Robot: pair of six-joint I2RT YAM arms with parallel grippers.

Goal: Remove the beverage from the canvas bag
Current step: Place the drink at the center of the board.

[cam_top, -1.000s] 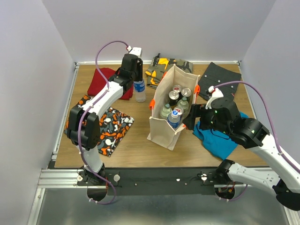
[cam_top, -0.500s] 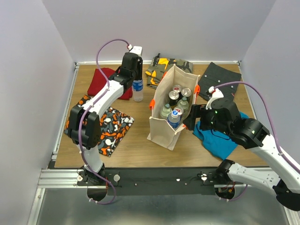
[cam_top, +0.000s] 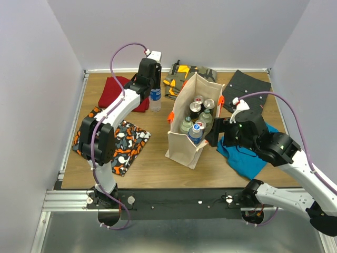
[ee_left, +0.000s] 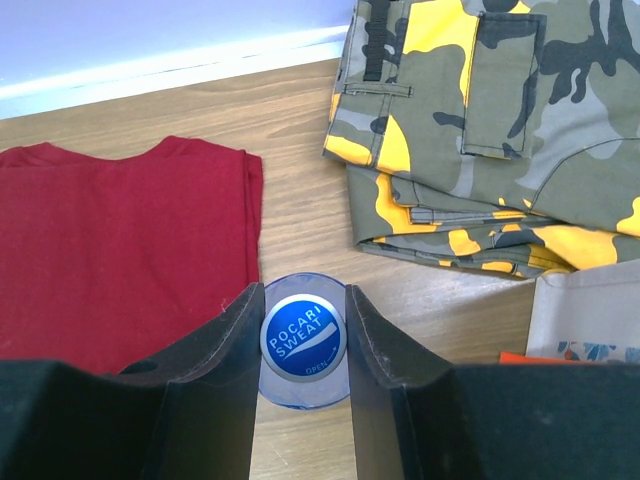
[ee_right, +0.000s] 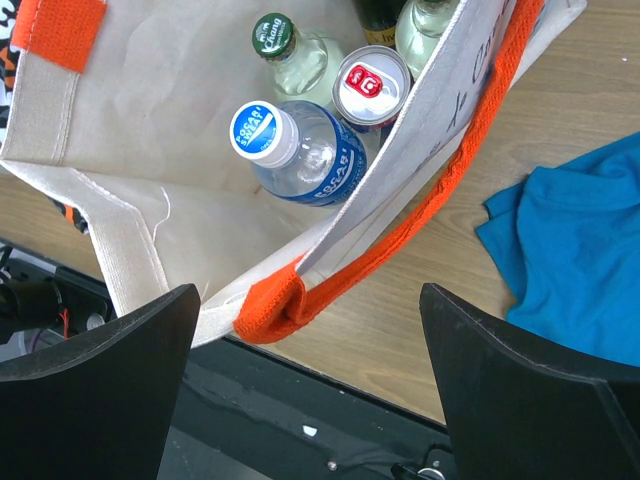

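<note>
Left fingers (ee_left: 232,352): narrow, closed from both sides on the neck of the Pocari Sweat bottle (ee_left: 303,338); its blue cap shows between them from above.
Left gripper (cam_top: 150,84): tilted well over toward level over the far-left part of the desk, bottle upright beneath it.
Held bottle, place: outside the bag, between the red shirt (ee_left: 110,250) and the camouflage trousers (ee_left: 480,130), near the far edge; whether its base touches the wood cannot be told.
Change over the last second: bottle and left gripper have crept a little toward the far edge, closer to the red shirt's edge; the grip looks the same.
Right fingers (ee_right: 100,380): spread wide, holding nothing.
Right gripper (ee_right: 308,300): hovering over the orange handle (ee_right: 400,235) at the bag's right side; hardly shifted in that second.
Canvas bag (cam_top: 181,142): upright at mid-desk, mouth open, unmoved.
Bag contents: a second blue-capped bottle (ee_right: 300,155), a red-topped can (ee_right: 370,82), a green-capped bottle (ee_right: 285,50), with more behind them.
Surroundings: blue cloth (ee_right: 570,250) to the bag's right, patterned cloth (cam_top: 124,142) toward the near-left corner, dark cloth (cam_top: 247,87) in the far-right corner.
Meaning for the task: one beverage is already clear of the bag; judged stage is set-down, with release by the left fingers the step not yet done.
Risk: letting go before the base is seated could topple the bottle onto the shirt's edge.
</note>
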